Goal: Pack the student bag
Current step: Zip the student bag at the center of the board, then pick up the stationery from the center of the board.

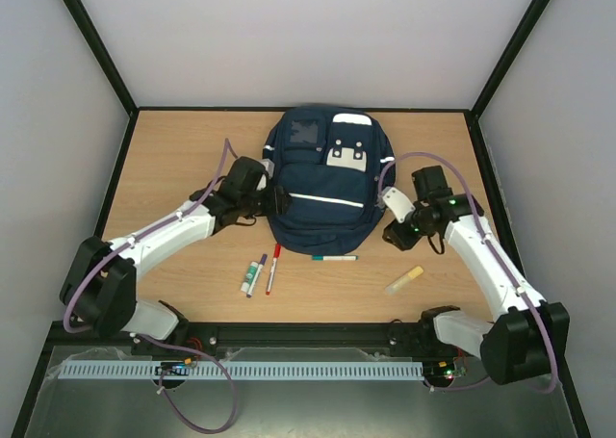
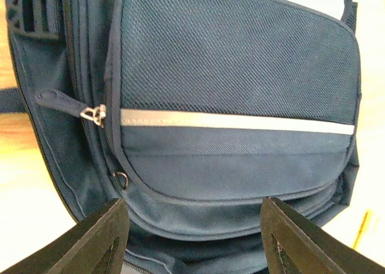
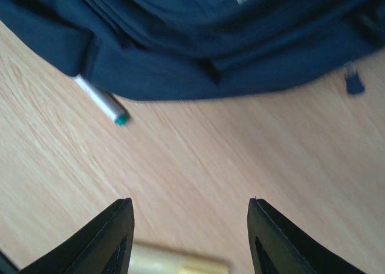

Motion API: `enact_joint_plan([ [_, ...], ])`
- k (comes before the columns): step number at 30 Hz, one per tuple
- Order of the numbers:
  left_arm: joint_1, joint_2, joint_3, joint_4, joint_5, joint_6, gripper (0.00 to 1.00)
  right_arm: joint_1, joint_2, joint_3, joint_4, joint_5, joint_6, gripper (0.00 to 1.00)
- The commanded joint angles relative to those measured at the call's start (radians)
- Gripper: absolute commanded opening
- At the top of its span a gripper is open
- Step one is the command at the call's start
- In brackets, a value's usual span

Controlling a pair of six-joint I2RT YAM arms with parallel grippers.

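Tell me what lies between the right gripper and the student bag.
Mostly bare table, seen in the right wrist view. Only a green-tipped marker lies at the student bag edge, off to one side of the right gripper.

left arm (image 1: 164, 234) and right arm (image 1: 486, 255) outstretched (left fingers (image 2: 99, 241), right fingers (image 3: 111, 238) apart)

No legible text on anything.

The big navy-blue cloth backpack (image 2: 234, 63) looks coarse-woven and matt, its pale grey stripe (image 2: 240, 120) smoother, its small zip clasp (image 2: 94, 113) shiny metal. The light wooden tabletop (image 3: 198, 159) shows grain, matt.
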Motion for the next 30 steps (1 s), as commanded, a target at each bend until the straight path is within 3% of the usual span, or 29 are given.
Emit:
enact_joint_plan([
  [1, 0.002, 0.031, 0.059, -0.094, -0.087, 0.124, 0.62, 0.122, 0.039, 0.010, 0.147, 0.059, 0.085, 0.52],
  [3, 0.002, 0.035, 0.081, -0.126, -0.120, 0.158, 0.64, 0.173, 0.090, 0.038, 0.216, 0.105, 0.115, 0.52],
  [7, 0.004, -0.003, 0.123, -0.199, -0.237, 0.173, 0.78, 0.263, 0.196, 0.084, 0.335, 0.169, 0.132, 0.55],
  [11, 0.023, -0.062, 0.127, -0.214, -0.250, 0.217, 0.88, 0.350, 0.313, 0.100, 0.416, 0.234, 0.103, 0.58],
  [17, 0.084, -0.046, 0.136, -0.285, -0.219, 0.235, 0.89, 0.451, 0.408, 0.096, 0.491, 0.300, 0.069, 0.62],
  [24, 0.127, -0.084, 0.041, -0.293, -0.136, 0.184, 0.85, 0.493, 0.463, 0.102, 0.551, 0.388, 0.074, 0.61],
  [30, 0.129, -0.129, -0.045, -0.315, -0.112, 0.161, 0.85, 0.493, 0.440, 0.104, 0.639, 0.540, 0.070, 0.50],
])
